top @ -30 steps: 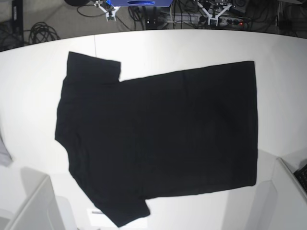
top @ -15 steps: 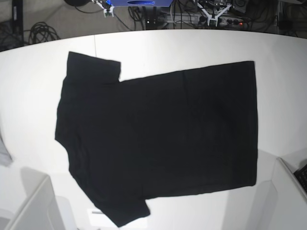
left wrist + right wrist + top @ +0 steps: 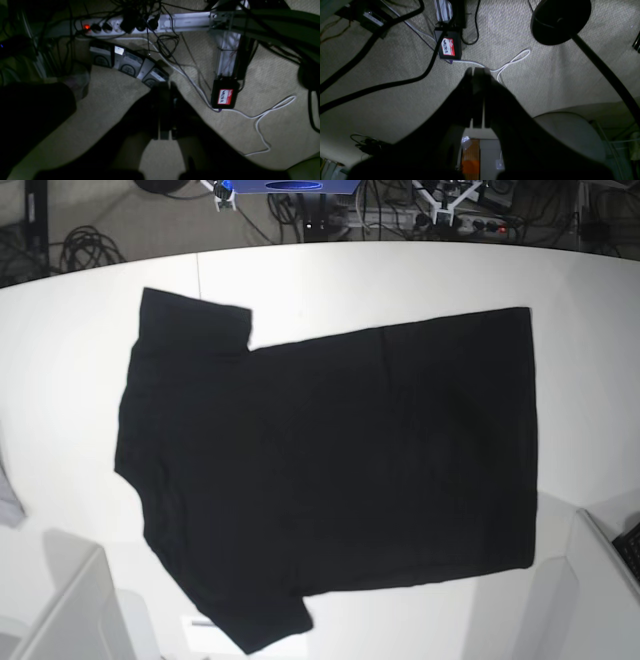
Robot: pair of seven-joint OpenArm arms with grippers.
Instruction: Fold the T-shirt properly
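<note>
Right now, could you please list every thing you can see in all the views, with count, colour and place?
T-shirt: one, black, spread flat on the table, plain side up.
Table: one, white, under the T-shirt.
Power strip: one, white, on the carpet, plugs in it.
Labelled box: one, black with red-white label, on the carpet.
White cable: one, looping on the carpet.
Left gripper: one, dark, jaws shut, over the floor.
Right gripper: one, dark, jaws shut, over the floor.

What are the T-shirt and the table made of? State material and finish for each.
T-shirt: soft matte black cloth, probably cotton knit; it lies limp and flat with faint creases, no shine.
Table: smooth white hard surface, likely laminate; even, slightly glossy, no grain visible.
</note>
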